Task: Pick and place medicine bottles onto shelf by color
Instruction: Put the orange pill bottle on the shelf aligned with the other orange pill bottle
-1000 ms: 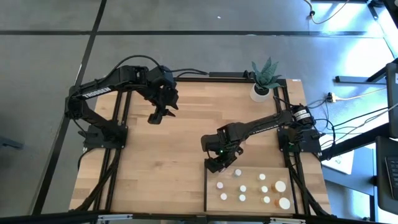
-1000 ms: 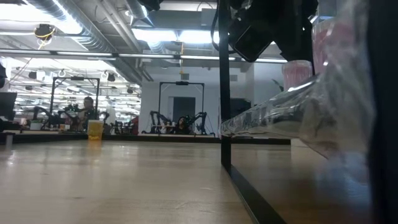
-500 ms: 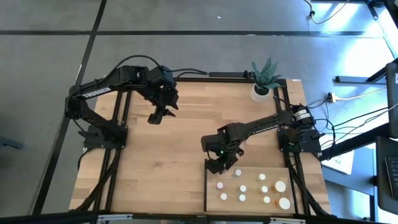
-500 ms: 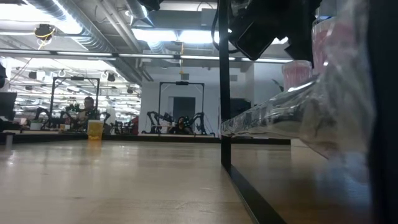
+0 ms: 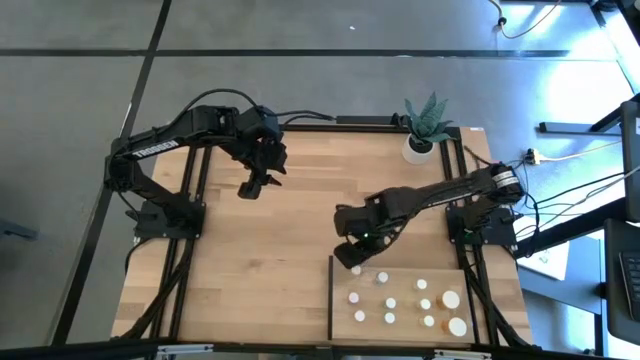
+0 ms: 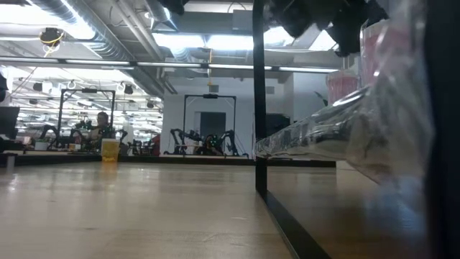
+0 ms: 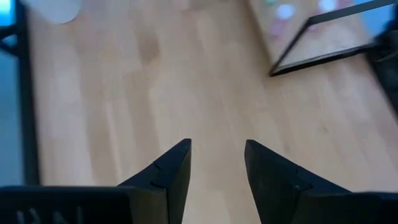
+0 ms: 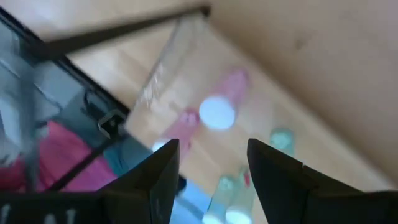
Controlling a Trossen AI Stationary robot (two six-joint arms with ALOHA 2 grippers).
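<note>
Plank tabletop [image 5: 260,250] – biggest thing here. Shelf [image 5: 400,300] sits at near right corner, dark upright edge on its left side. Potted plant [image 5: 425,128] at far right corner. Left gripper [image 5: 252,187] hovers over far left of table, fingers spread, nothing between. Right gripper [image 5: 352,258] just beyond shelf's far-left corner – fingers apart, empty. Medicine bottles [image 5: 390,302] stand scattered on shelf, white caps up; pink bottle [image 8: 219,106] below right gripper.
</note>
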